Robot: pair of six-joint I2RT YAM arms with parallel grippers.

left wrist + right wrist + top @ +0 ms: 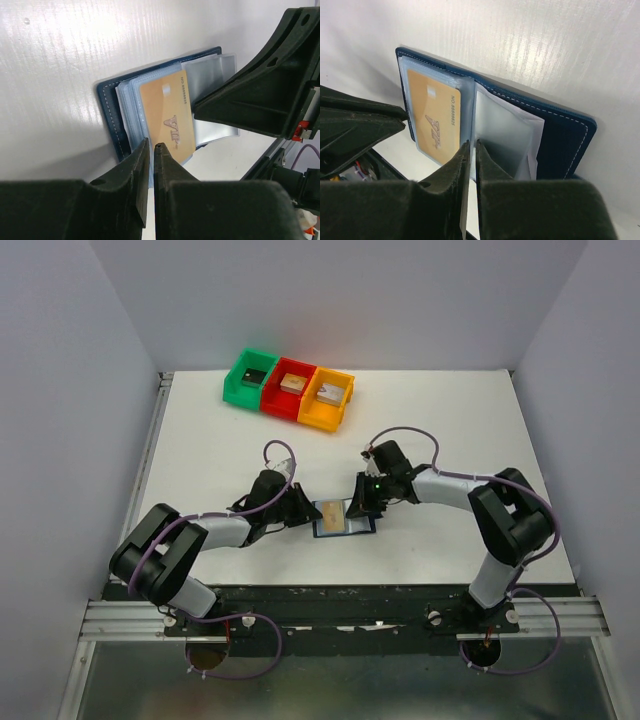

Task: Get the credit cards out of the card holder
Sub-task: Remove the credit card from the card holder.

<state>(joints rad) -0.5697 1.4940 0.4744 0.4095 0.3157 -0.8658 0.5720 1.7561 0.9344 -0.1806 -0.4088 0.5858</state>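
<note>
The card holder [345, 528] lies open on the table between my two grippers. It shows a navy cover [107, 110] and clear sleeves. A tan-gold credit card [331, 512] sits in a sleeve on its left half, also in the left wrist view [167, 117] and the right wrist view [432, 117]. The other cards are hidden. My left gripper [151, 147] is shut on the near edge of the sleeve stack beside the card. My right gripper [472, 145] is shut on a clear sleeve leaf at the fold; the navy cover [560, 140] lies beyond it.
A green bin [250, 377], a red bin [290, 390] and an orange bin [328, 398] stand in a row at the back, each with a small block. Grey walls enclose the white table. The two grippers are close together over the holder.
</note>
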